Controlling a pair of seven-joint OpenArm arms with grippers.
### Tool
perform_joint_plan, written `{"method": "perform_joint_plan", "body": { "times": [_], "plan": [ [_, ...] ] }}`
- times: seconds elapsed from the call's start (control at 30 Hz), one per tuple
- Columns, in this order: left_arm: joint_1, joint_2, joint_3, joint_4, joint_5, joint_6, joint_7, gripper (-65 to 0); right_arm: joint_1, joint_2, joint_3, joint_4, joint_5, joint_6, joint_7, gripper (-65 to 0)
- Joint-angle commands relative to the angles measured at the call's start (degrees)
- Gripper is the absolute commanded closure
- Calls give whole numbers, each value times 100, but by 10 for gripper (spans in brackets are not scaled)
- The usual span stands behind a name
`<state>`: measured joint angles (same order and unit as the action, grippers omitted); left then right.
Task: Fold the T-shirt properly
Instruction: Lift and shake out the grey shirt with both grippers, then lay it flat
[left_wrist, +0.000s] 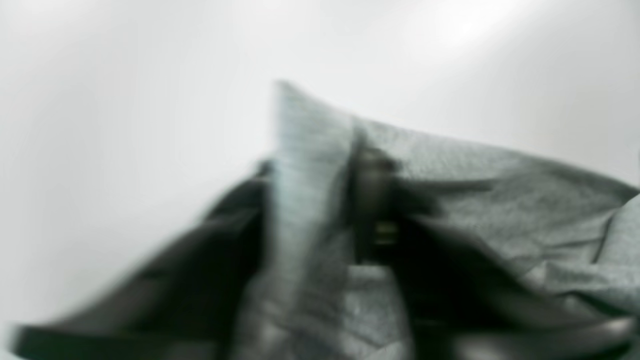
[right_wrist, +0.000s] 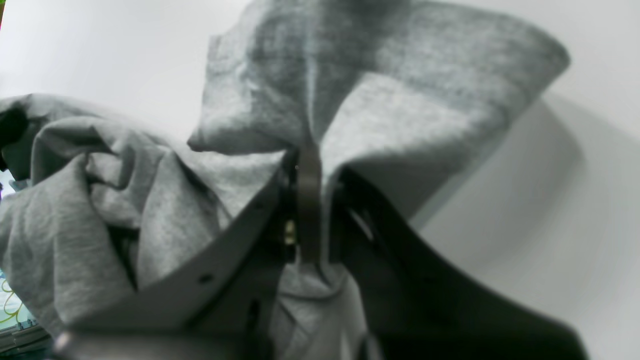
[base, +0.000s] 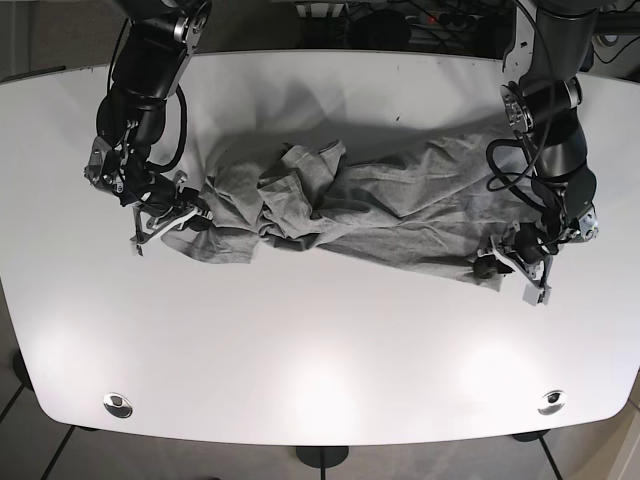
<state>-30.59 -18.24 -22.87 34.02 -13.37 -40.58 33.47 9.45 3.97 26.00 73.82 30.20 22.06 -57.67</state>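
Observation:
A grey T-shirt (base: 360, 205) is stretched across the white table (base: 320, 340), bunched and wrinkled toward its left half. My right gripper (base: 178, 218), at the left of the base view, is shut on the shirt's left end; the right wrist view shows cloth (right_wrist: 310, 100) pinched between the closed fingers (right_wrist: 307, 210). My left gripper (base: 500, 262), at the right of the base view, is closing on the shirt's right end; the blurred left wrist view shows a fold of cloth (left_wrist: 310, 165) standing up between the dark fingers (left_wrist: 372, 200).
The table's far edge (base: 330, 55) has cables and equipment behind it. Two round fittings (base: 117, 404) (base: 549, 401) sit near the front edge. The arm bodies (base: 150, 70) (base: 545, 110) stand over the far corners.

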Motion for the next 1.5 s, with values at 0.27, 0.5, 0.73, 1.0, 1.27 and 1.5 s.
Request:
{"method": "perform_joint_plan", "body": {
  "times": [0.27, 0.5, 0.73, 1.0, 1.27, 1.5],
  "plan": [
    [426, -106, -258, 1657, 268, 58, 631, -11, 114, 56, -28, 394, 115, 57, 75, -19],
    [672, 184, -267, 3820, 295, 58, 1624, -10, 800, 162, -46, 385, 62, 57, 198, -19],
    [-427, 184, -258, 4875, 277, 58, 2257, -13, 2224, 540, -688, 147, 106, 57, 207, -19],
    [-3082, 35, 270, 3292, 295, 58, 2125, -11, 5459, 997, -1400, -2138, 115, 66, 725, -19],
    [-4441, -246, 446, 2484, 268, 58, 1791, -11, 6535, 1155, -2068, -2798, 115, 66, 716, -19],
    [-4119, -405, 279, 2545, 75, 58, 1800, -11, 6535, 1155, -1391, -1074, 115, 22, -391, -19]
  ]
}}
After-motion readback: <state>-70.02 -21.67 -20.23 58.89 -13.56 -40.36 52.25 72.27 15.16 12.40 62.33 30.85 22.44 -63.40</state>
